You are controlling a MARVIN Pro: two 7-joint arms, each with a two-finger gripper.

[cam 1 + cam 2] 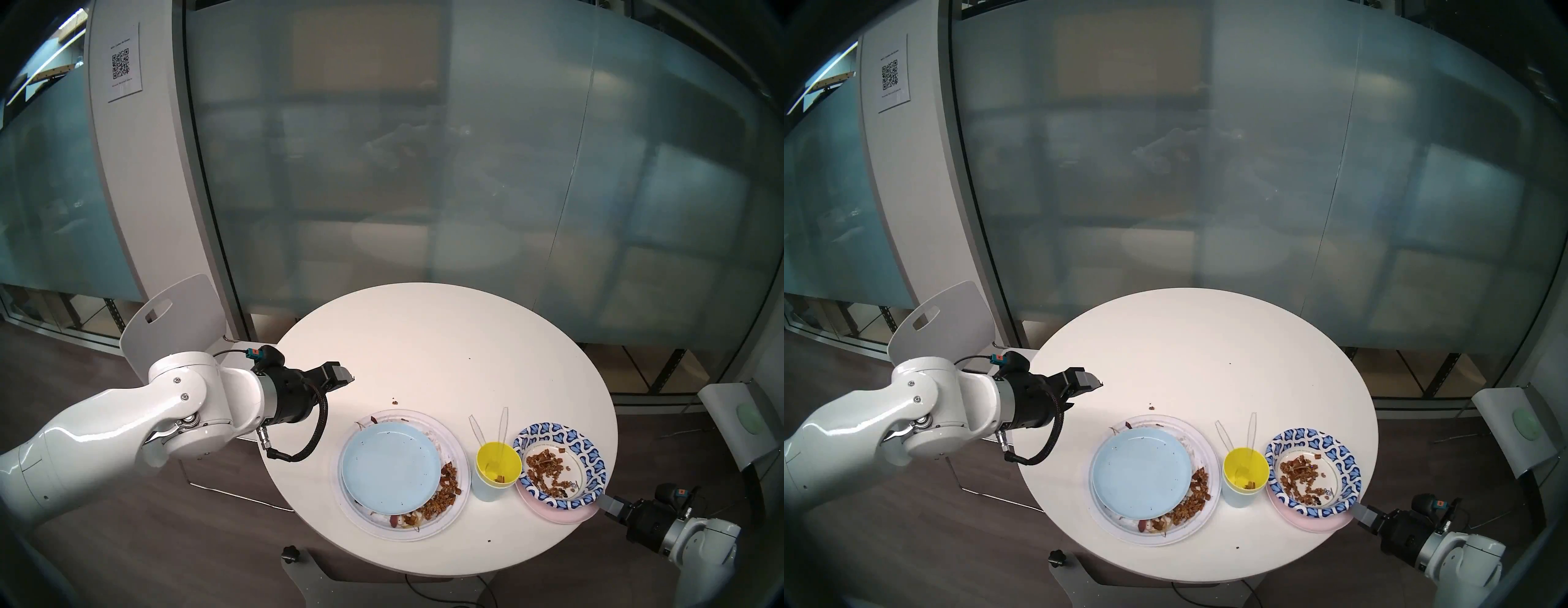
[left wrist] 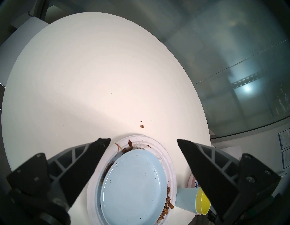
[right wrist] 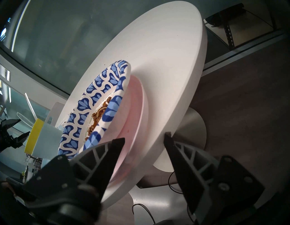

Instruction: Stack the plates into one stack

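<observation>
Right tool (image 3: 144, 139): jaws apart, straddling the bench (image 1: 424, 339) edge, one finger above the pale pink plate (image 1: 555, 516), one below the benchtop; nothing gripped. Patterned paper plate (image 1: 560, 465) with crumbs sits on the pink one. Left tool (image 2: 143, 141): wide, empty, above the bench. Light blue plate (image 1: 390, 467) rests in the white ridged plate (image 1: 460, 471). Yellow cup (image 1: 498, 465) nested in a blue cup (image 1: 488, 490) between the pairs.

The round white table (image 1: 445, 352) carries 3 things directly: a large white ridged plate (image 1: 458, 501) near its front edge, a light blue cup (image 1: 488, 488) just right of it, and a pale pink plate (image 1: 551, 511) at the right front edge. Some brown crumbs (image 1: 394, 402) lie behind the white plate.
</observation>
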